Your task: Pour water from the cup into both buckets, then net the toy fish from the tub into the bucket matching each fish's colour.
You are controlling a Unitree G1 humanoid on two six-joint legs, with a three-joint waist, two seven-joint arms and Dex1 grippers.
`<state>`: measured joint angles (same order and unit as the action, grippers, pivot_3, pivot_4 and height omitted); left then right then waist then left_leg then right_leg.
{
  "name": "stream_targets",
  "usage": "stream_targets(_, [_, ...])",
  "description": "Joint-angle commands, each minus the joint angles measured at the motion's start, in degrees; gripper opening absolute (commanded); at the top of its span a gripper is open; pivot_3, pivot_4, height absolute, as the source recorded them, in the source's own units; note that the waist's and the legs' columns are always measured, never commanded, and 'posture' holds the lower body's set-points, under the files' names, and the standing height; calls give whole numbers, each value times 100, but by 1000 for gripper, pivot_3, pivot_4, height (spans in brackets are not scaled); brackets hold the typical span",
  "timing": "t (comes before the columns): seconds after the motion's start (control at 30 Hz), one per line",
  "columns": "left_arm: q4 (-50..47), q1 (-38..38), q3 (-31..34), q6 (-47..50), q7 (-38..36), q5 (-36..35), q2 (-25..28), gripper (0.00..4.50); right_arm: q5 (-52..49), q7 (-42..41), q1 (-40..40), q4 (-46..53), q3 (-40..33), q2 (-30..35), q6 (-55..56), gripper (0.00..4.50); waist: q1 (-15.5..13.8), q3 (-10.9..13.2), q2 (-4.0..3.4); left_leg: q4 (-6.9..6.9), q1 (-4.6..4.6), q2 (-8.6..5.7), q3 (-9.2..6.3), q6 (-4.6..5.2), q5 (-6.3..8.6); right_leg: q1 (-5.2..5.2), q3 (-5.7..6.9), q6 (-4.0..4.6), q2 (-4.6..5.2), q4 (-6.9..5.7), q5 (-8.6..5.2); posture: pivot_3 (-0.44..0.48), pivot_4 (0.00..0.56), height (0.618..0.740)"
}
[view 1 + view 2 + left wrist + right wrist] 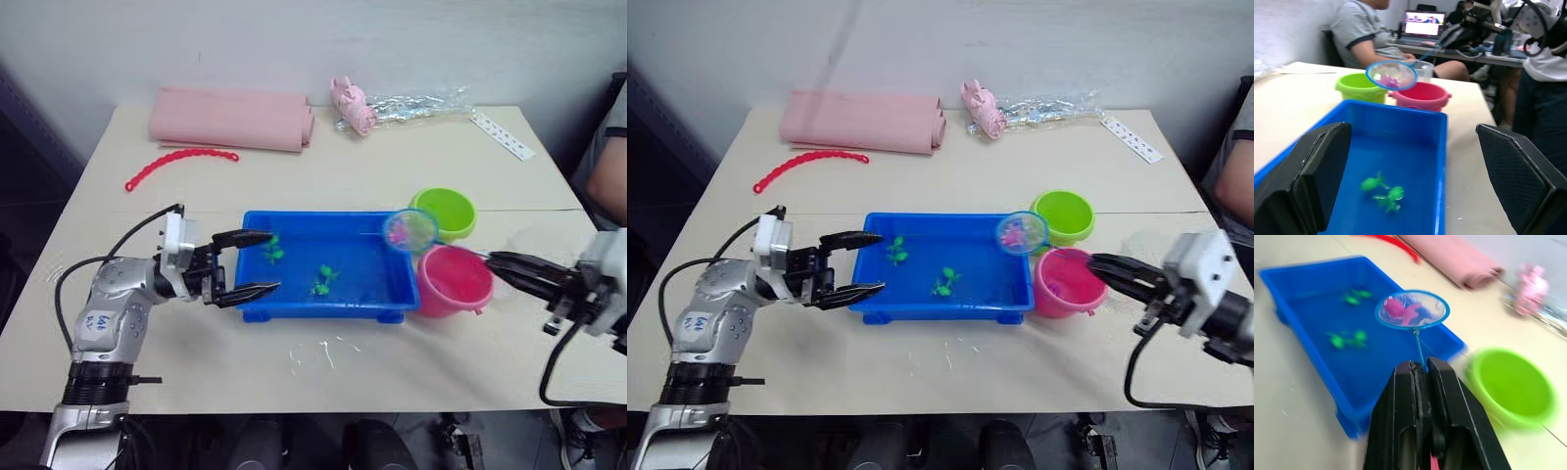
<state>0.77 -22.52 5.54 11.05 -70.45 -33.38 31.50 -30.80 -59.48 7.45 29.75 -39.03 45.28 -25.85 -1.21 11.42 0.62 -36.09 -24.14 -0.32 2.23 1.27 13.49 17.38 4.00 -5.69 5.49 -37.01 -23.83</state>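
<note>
The blue tub (315,312) sits mid-table with four green toy fish (272,251) (323,280) in it. My left gripper (259,262) is open, its fingers straddling the tub's left end. My right gripper (1418,365) is shut on the thin handle of a small blue net (409,230). The net hangs over the tub's right end and holds pink fish (1400,311). Just right of the tub stand the lime green bucket (444,211) and, nearer me, the pink bucket (454,281). A clear cup (1426,70) stands behind the buckets in the left wrist view.
At the table's back lie a rolled pink mat (230,119), a red chain (181,161), a pink pig toy (351,103), a clear plastic bag (421,103) and a white strip (502,135). A person (607,147) sits at the right edge. Water drops (323,352) mark the table's front.
</note>
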Motion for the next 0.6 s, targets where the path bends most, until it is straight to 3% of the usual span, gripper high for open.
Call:
stream_targets(0.03, [256, -156, -129, -239, -156, 95, -148, 4467, 34, 21, 662, 379, -854, -75, 214, 0, -15, 0, 0, 0, 1, 0, 0, -1, 0, 0, -1, 0, -2, -1, 0, 0, 150, 740])
stream_targets(0.27, [675, -468, -362, -426, -417, 224, -377, 4467, 1217, -153, 1740, -35, -1164, -400, 2199, 0, -14, 0, 0, 2, 4, 0, 7, 0, -2, 0, -8, 0, -6, -1, 0, 0, 150, 740])
stream_targets(0.6, [740, -540, -423, -472, -435, 286, -469, 4467, 2838, 676, 2051, -635, -957, -520, 4720, 0, -3, -1, -2, 2, 9, 1, 7, -5, -5, 1, -12, -1, -6, -6, 0, 0, 150, 740])
